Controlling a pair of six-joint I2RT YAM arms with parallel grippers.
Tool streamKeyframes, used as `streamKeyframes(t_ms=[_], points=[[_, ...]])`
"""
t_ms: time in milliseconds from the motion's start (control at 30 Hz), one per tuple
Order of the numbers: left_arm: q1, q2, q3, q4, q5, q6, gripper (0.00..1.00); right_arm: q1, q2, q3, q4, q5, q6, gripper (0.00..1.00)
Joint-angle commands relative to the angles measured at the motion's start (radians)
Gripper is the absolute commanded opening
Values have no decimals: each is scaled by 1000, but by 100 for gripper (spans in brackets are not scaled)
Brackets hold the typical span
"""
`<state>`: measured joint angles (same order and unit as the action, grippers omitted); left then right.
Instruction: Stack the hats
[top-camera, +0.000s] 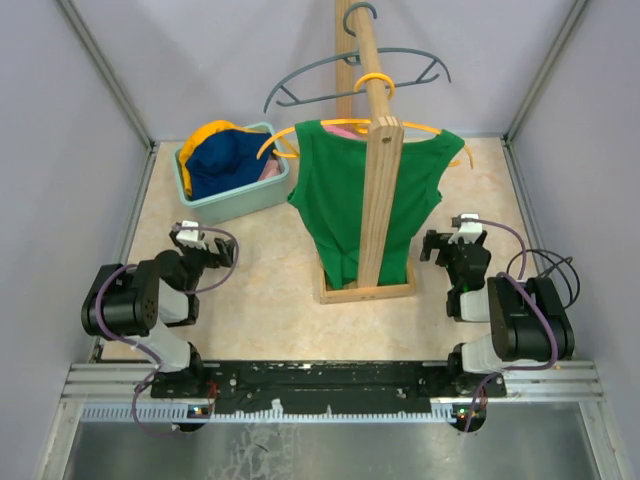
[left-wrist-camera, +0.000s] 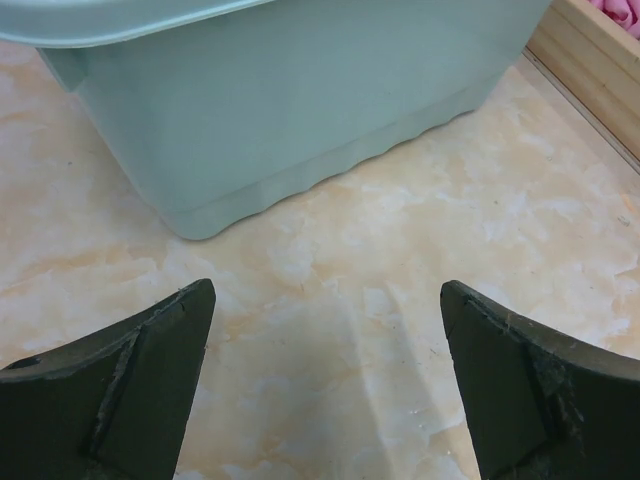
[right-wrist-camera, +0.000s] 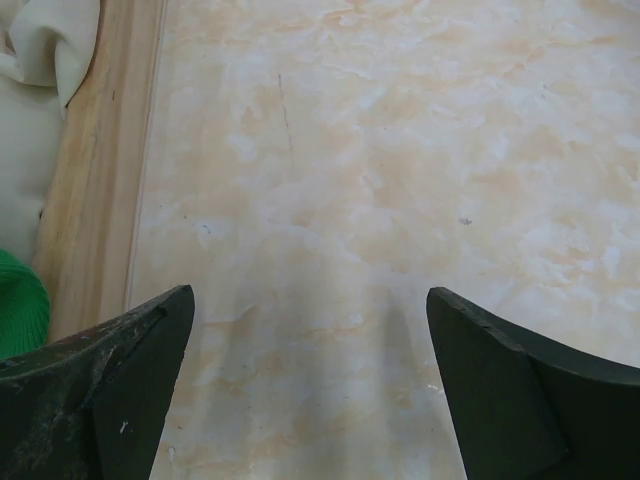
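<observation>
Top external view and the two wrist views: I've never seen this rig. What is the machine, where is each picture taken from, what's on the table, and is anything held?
The machine is two robot arms bolted at the near edge of the table. The top view looks down from above and behind them. The other two pictures come from a camera on each wrist, with that gripper's dark fingers at the bottom. The left gripper faces a teal bin holding a navy hat, a yellow-orange hat and some pink fabric. In the middle, a wooden stand carries a green shirt; a pale cloth lies in its base. The right gripper sits to the stand's right. Both grippers are open and hold nothing.
</observation>
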<state>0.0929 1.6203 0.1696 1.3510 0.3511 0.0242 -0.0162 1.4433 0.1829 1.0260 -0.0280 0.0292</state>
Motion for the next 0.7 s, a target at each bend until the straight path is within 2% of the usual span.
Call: streamKeyframes(t_ms=[0, 467, 667], points=[[-10, -10, 20, -1, -10, 13, 100, 1, 2, 5, 81, 13, -1, 99], [-28, -27, 35, -11, -54, 18, 100, 3, -25, 23, 91, 59, 12, 99], [-33, -275, 106, -314, -97, 6, 100, 3, -216, 104, -184, 54, 6, 99]])
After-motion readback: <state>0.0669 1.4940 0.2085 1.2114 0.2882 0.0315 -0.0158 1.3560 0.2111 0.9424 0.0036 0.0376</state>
